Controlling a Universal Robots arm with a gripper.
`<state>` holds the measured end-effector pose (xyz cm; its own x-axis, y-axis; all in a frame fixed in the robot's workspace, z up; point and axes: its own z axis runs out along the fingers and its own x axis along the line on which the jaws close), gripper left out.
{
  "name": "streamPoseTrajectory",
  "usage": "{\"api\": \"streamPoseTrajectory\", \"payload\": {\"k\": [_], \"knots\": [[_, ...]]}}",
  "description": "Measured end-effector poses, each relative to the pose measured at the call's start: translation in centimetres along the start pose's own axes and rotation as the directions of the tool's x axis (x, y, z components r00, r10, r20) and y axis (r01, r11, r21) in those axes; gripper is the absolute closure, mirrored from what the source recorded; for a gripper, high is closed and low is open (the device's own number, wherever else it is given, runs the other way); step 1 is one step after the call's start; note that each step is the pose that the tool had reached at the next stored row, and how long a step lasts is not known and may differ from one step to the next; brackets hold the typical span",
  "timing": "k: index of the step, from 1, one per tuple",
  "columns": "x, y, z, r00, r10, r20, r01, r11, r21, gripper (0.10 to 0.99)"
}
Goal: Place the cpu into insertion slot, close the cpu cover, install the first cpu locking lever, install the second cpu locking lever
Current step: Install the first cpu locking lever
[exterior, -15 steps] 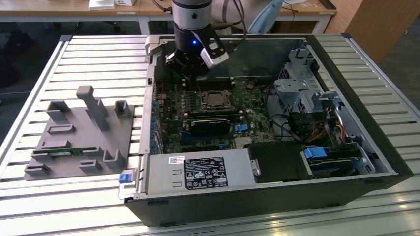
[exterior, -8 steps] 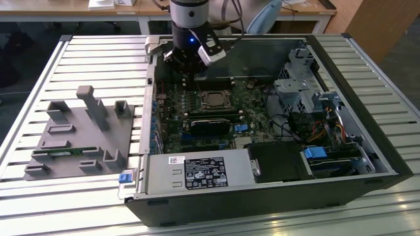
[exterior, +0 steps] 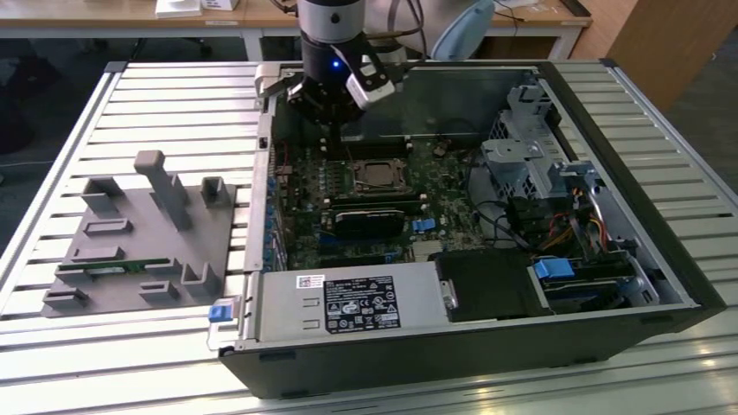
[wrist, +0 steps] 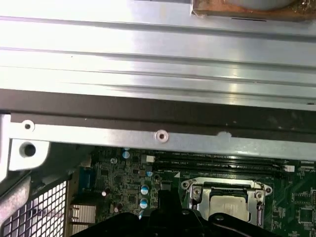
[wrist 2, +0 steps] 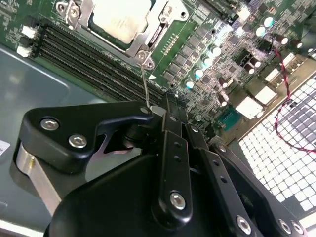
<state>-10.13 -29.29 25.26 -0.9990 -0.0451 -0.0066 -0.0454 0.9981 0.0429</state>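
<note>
cpu (wrist 2: 118, 19) under cpu cover (wrist 2: 143, 37), claw (wrist 2: 170, 106) nearby

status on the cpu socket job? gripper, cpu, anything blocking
Gripper beside the insertion slot, at a thin locking lever. Cpu seated, cpu cover closed over it. Nothing blocking the socket.

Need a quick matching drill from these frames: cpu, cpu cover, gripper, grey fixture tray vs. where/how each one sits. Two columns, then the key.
Column 1
1. cpu
2. cpu cover
3. gripper
4. grey fixture tray

Column 2
A. on the slatted table outside the case, at the exterior view's left
B. pale metal top showing through a window
C. silvery frame lying down around the chip
D. over the motherboard, beside the socket

Pairs: 1-B, 2-C, 3-D, 4-A
</note>
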Motion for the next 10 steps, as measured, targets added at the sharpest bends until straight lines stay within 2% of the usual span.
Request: {"api": "streamPoseTrajectory", "payload": {"k": [5, 10], "knots": [[-0.28, 0.09, 0.01, 1.0, 0.0, 0.0001, 0.0, 1.0, 0.0, 0.965], [-1.42, 0.13, 0.04, 1.0, 0.0, -0.0002, 0.0, 1.0, 0.0, 0.965]]}}
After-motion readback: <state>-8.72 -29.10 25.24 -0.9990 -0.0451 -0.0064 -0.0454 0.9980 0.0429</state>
